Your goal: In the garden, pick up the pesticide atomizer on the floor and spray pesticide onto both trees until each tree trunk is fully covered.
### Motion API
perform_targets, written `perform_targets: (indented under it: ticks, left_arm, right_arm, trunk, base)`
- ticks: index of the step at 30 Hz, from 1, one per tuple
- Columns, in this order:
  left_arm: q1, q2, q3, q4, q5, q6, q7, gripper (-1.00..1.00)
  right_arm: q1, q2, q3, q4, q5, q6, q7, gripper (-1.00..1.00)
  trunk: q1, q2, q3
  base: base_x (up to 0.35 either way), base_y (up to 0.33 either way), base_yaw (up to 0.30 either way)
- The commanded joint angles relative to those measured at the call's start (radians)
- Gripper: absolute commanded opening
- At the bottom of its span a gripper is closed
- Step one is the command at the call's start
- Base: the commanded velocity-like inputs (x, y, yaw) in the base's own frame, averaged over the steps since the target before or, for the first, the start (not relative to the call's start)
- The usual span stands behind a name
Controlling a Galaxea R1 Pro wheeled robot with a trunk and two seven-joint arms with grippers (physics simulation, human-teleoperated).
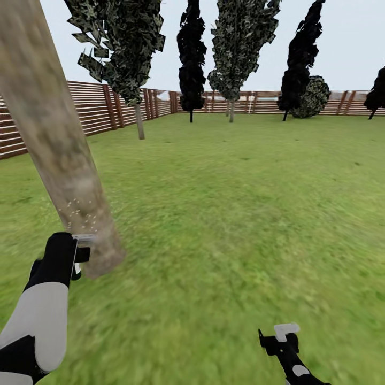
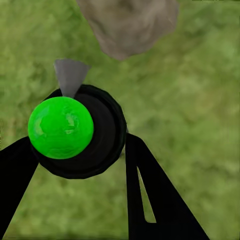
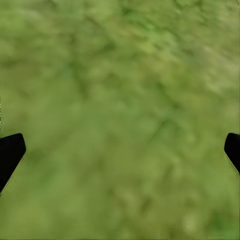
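Left gripper (image 2: 80, 165) clamps black, green-capped pesticide atomizer (image 2: 75, 132) beside speckled grey-brown mottled tree trunk (image 1: 64, 176); right gripper (image 3: 120, 152) spread wide over green lawn (image 3: 120, 90).

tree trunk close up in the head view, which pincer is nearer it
Left. The left pincer, holding the atomizer, is right beside the tree trunk near its base. The right pincer hangs open over the lawn, well off to the other side.
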Motion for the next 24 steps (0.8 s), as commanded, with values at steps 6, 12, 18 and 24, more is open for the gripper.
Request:
perform_targets:
  ticks: [6,12,18,24]
  left_arm:
    - [0.001,-0.003,0.001,-0.002,-0.012,0.002,-0.01,-1.0]
    - [0.0,-0.002,0.0,-0.015,-0.013,0.002,-0.01,-1.0]
    - [0.021,0.0,0.006,-0.001,-0.012,-0.01,-0.01,-1.0]
    - [0.044,0.001,0.009,0.015,-0.011,-0.079,-0.009,-1.0]
  right_arm:
    - [-0.001,0.0,-0.005,0.001,0.01,-0.003,-0.004,1.0]
    - [-0.001,-0.001,-0.005,0.001,0.01,-0.003,-0.005,1.0]
    - [-0.001,0.0,-0.005,0.001,0.011,-0.003,-0.004,1.0]
    - [-0.001,0.0,-0.005,0.001,0.011,-0.003,-0.004,1.0]
  trunk:
    - [0.0,0.0,-0.001]
    - [0.0,0.0,-0.001]
    - [0.0,0.0,-0.001]
    - [0.0,0.0,-0.001]
  base:
    - [0.283,-0.138,0.106]
    - [0.159,-0.216,0.001]
    - [0.004,-0.272,0.023]
    - [0.102,-0.257,0.26]
